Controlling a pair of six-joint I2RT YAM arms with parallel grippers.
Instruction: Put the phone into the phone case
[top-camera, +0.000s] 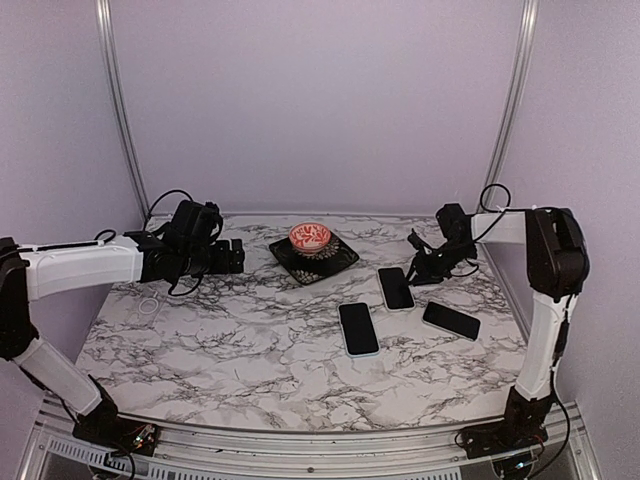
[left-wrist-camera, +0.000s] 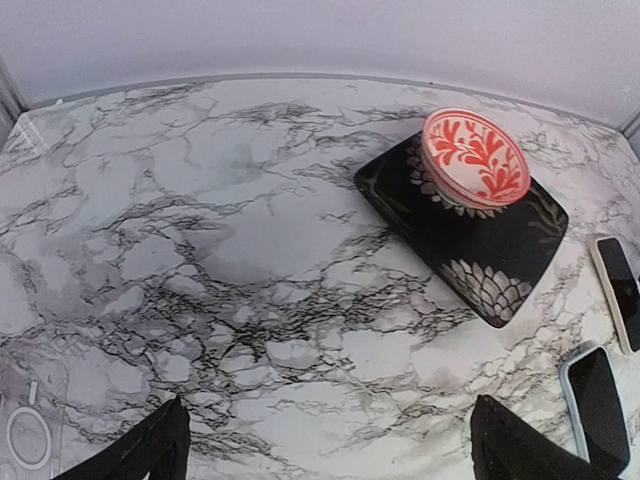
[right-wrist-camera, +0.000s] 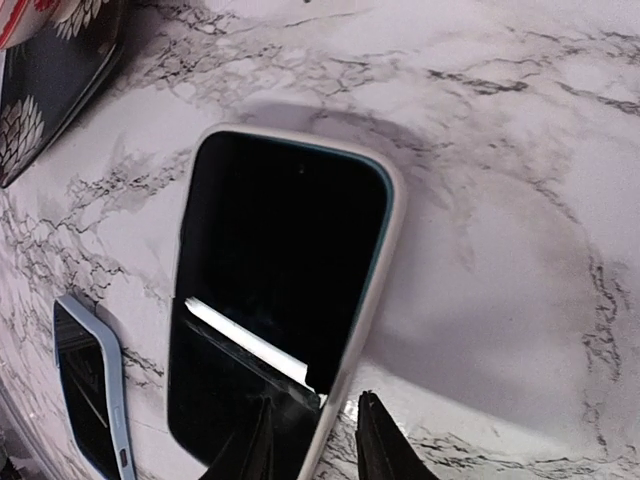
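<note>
A dark-screened phone (right-wrist-camera: 290, 230) lies inside a white phone case (right-wrist-camera: 388, 225); the pair shows in the top view as the phone (top-camera: 396, 288) right of the table's centre. A bright edge crosses the phone's near part, which seems to stand slightly above the case's floor. My right gripper (right-wrist-camera: 318, 440) is at that near end. Its jaws stand a little apart, straddling the case's right rim without touching it. The right gripper (top-camera: 422, 264) sits just right of the phone in the top view. My left gripper (top-camera: 238, 257) hovers wide open over bare marble at the left, its fingers (left-wrist-camera: 150, 450) far apart.
A second phone with a light blue rim (top-camera: 358, 328) and a light-rimmed black phone (top-camera: 451, 320) lie nearer the front. A red-patterned bowl (top-camera: 310, 237) sits on a black plate (top-camera: 335, 262) at the back centre. A clear item with a ring mark (top-camera: 148, 307) lies at the left edge.
</note>
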